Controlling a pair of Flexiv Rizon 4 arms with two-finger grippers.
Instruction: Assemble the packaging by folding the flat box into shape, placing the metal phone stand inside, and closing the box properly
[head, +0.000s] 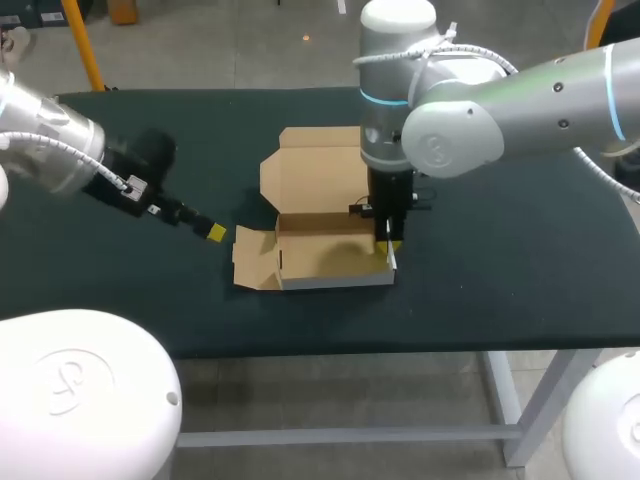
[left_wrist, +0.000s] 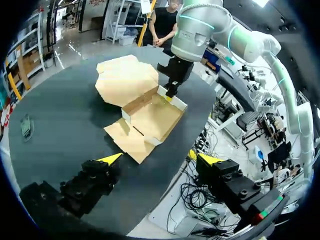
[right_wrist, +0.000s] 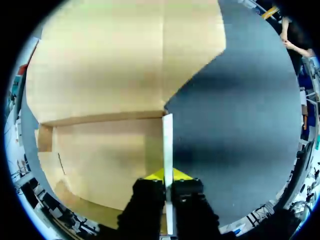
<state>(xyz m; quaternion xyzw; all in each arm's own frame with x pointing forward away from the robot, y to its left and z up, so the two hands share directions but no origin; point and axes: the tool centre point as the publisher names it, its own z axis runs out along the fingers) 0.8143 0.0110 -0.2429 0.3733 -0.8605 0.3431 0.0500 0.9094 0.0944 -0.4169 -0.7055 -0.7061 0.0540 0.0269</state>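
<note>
A robotics lab — left arm and right arm over a worktable.

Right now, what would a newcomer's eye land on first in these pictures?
The half-folded brown cardboard box in the middle of the dark table, its lid flap open and nothing inside. The right gripper pinches the box's right side wall, while the left gripper hangs open, apart from its left flap.
</note>
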